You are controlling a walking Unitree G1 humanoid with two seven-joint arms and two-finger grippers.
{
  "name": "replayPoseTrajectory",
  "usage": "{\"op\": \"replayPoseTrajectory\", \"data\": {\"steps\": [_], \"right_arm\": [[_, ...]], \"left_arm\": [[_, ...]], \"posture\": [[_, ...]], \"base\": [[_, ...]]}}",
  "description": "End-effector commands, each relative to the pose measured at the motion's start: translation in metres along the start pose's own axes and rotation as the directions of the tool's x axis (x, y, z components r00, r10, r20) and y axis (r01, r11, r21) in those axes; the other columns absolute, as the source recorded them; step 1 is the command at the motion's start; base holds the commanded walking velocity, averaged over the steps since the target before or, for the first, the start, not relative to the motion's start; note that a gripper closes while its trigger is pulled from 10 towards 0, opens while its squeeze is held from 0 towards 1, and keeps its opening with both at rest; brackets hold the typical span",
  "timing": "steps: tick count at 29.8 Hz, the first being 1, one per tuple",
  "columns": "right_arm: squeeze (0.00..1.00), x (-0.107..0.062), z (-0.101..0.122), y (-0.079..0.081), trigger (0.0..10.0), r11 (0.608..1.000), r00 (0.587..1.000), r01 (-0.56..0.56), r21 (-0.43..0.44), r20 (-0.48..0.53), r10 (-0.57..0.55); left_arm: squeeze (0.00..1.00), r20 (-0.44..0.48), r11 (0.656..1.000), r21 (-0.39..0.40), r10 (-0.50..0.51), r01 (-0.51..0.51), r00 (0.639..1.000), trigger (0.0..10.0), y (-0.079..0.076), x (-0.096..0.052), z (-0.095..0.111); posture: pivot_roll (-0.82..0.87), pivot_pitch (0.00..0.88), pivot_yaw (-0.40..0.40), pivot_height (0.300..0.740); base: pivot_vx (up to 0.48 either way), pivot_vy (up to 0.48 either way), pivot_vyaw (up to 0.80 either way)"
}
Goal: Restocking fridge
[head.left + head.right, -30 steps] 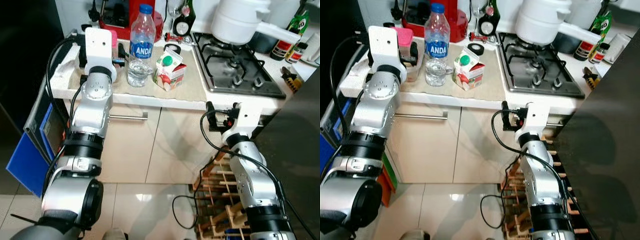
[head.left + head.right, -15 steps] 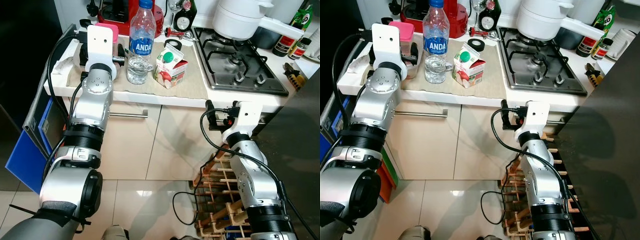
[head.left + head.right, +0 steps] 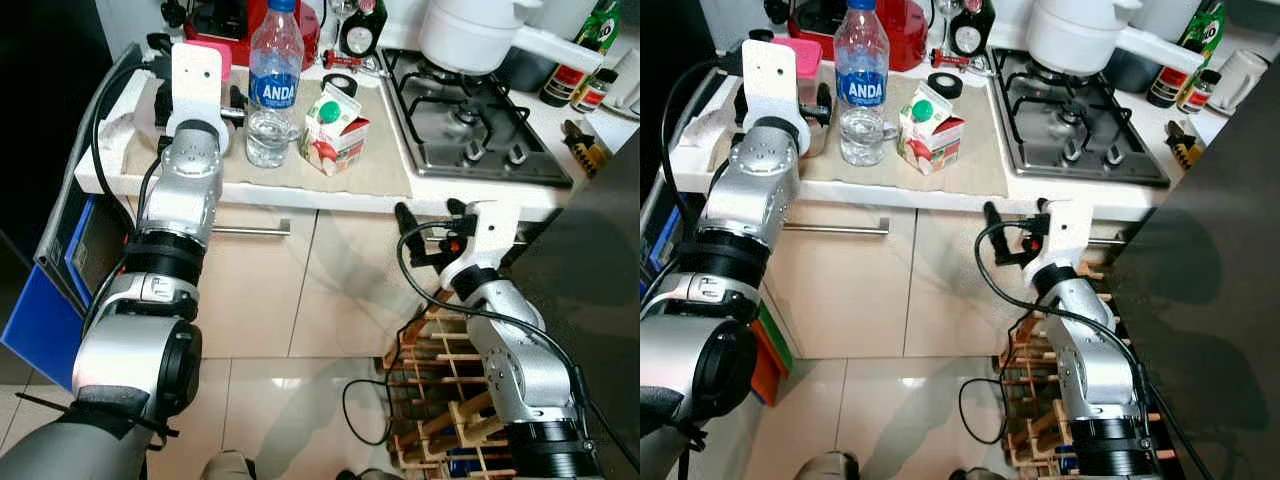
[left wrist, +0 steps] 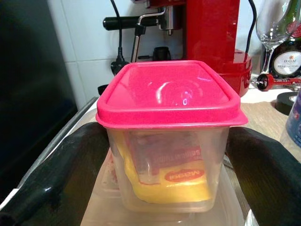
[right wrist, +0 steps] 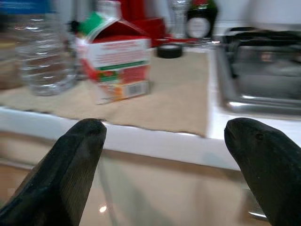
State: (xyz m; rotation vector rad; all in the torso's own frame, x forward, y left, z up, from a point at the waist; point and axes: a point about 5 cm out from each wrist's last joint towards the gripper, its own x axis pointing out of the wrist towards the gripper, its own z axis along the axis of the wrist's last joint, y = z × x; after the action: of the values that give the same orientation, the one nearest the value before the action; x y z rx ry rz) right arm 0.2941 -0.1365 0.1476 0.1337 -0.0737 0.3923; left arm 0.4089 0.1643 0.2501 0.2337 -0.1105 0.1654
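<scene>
Left claw [image 4: 164, 155] spread wide, fingers flanking pink-lidded container [image 4: 168, 141] on bench [image 3: 375, 180], not gripping; right claw [image 5: 164, 160] open, empty, below bench edge, carton [image 5: 120, 63] ahead.

White counter [image 3: 250, 192] carries a beige mat [image 3: 375, 165] and steel hob [image 3: 470, 140].

Left arm raised and stretched forward, wrist level. Left end effector [image 4: 169, 155] with both black fingers [image 4: 51, 179] spread wide, one on either side, not pressed in. Right arm bent at the elbow, forearm raised, lower than the left. Right end effector [image 5: 164, 160] with fingers [image 5: 70, 169] parted wide, nothing between them.
</scene>
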Motion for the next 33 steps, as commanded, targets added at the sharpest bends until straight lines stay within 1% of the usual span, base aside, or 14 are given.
{"op": "replayPoseTrajectory", "data": {"steps": [1, 3, 4, 5, 6, 7, 12, 13, 15, 18, 20, 24, 32, 33], "right_arm": [[0.0, -0.003, 0.002, 0.006, 10.0, 0.998, 0.997, -0.07, 0.008, -0.013, 0.07], [0.0, -0.004, 0.003, 0.012, 10.0, 0.992, 0.991, -0.129, 0.007, -0.022, 0.129], [0.0, -0.004, 0.003, 0.012, 10.0, 0.992, 0.991, -0.129, 0.007, -0.022, 0.129], [0.0, -0.005, 0.001, 0.018, 10.0, 0.982, 0.981, -0.19, 0.0, -0.045, 0.189], [0.0, -0.005, 0.001, 0.018, 10.0, 0.982, 0.981, -0.19, 0.0, -0.045, 0.189], [0.0, -0.007, -0.001, 0.021, 10.0, 0.974, 0.972, -0.227, -0.003, -0.063, 0.226], [0.0, -0.008, -0.002, 0.025, 10.0, 0.965, 0.963, -0.262, -0.004, -0.069, 0.261], [0.0, -0.009, -0.001, 0.028, 10.0, 0.959, 0.958, -0.281, -0.017, -0.062, 0.28], [0.0, -0.008, 0.001, 0.029, 10.0, 0.96, 0.959, -0.28, -0.031, -0.052, 0.278], [0.0, -0.006, 0.006, 0.033, 10.0, 0.961, 0.962, -0.27, -0.061, 0.01, 0.272], [0.0, -0.004, 0.009, 0.036, 10.0, 0.959, 0.959, -0.279, -0.058, 0.028, 0.281], [0.0, 0.003, 0.013, 0.046, 10.0, 0.953, 0.95, -0.303, -0.018, 0.067, 0.304], [0.0, 0.007, 0.014, 0.053, 10.0, 0.946, 0.942, -0.325, -0.021, 0.083, 0.325], [0.0, 0.007, 0.014, 0.053, 10.0, 0.945, 0.941, -0.326, -0.022, 0.085, 0.326]], "left_arm": [[0.0, 0.014, 1.0, -0.006, 0.004, -0.004, 1.0, 10.0, -0.003, 0.002, 0.008], [0.0, 0.01, 1.0, -0.005, 0.003, -0.003, 1.0, 10.0, -0.004, 0.003, 0.007], [0.0, 0.01, 1.0, -0.005, 0.003, -0.003, 1.0, 10.0, -0.004, 0.003, 0.007], [0.0, 0.004, 1.0, -0.003, 0.001, -0.001, 1.0, 10.0, -0.005, 0.003, 0.006], [0.0, 0.004, 1.0, -0.003, 0.001, -0.001, 1.0, 10.0, -0.005, 0.003, 0.006], [0.0, -0.002, 1.0, 0.0, -0.001, 0.001, 1.0, 10.0, -0.005, 0.004, 0.005], [0.0, -0.017, 1.0, 0.007, -0.004, 0.004, 1.0, 10.0, -0.006, 0.005, 0.003], [0.0, -0.03, 1.0, 0.008, -0.005, 0.005, 1.0, 10.0, -0.006, 0.006, 0.001], [0.0, -0.036, 1.0, 0.009, -0.005, 0.006, 0.999, 10.0, -0.006, 0.006, 0.0], [0.0, -0.052, 1.0, 0.007, -0.009, 0.009, 0.999, 10.0, -0.006, 0.007, -0.003], [0.0, -0.058, 1.0, 0.002, -0.01, 0.01, 0.998, 10.0, -0.007, 0.007, -0.004], [0.0, -0.055, 1.0, 0.006, -0.01, 0.01, 0.998, 10.0, -0.007, 0.008, -0.004], [0.0, -0.037, 1.0, 0.018, -0.013, 0.013, 0.999, 10.0, -0.007, 0.009, -0.001], [0.0, -0.035, 1.0, 0.013, -0.019, 0.019, 0.999, 4.9, -0.007, 0.009, 0.0]], "posture": [[0.03, 0.078, -0.123, 0.74], [0.04, 0.078, -0.123, 0.74], [0.04, 0.078, -0.123, 0.74], [0.04, 0.08, -0.123, 0.74], [0.04, 0.08, -0.123, 0.74], [0.04, 0.08, -0.123, 0.74], [0.04, 0.082, -0.122, 0.74], [0.04, 0.083, -0.121, 0.74], [0.04, 0.084, -0.12, 0.74], [0.04, 0.083, -0.119, 0.74], [0.04, 0.083, -0.117, 0.74], [0.04, 0.082, -0.115, 0.74], [0.05, 0.081, -0.113, 0.74], [0.05, 0.081, -0.113, 0.74]], "base": [[0.0, 0.0, 0.0], [0.0, 0.0, 0.0], [0.0, 0.0, 0.0], [0.0, 0.0, 0.0], [0.0, 0.0, 0.0], [0.0, 0.0, 0.0], [0.0, 0.0, 0.0], [0.0, 0.0, 0.0], [0.0, 0.0, 0.0], [0.0, 0.0, 0.0], [0.0, 0.0, 0.0], [0.0, 0.0, 0.0], [0.0, 0.0, 0.0], [0.0, 0.0, 0.0]]}}
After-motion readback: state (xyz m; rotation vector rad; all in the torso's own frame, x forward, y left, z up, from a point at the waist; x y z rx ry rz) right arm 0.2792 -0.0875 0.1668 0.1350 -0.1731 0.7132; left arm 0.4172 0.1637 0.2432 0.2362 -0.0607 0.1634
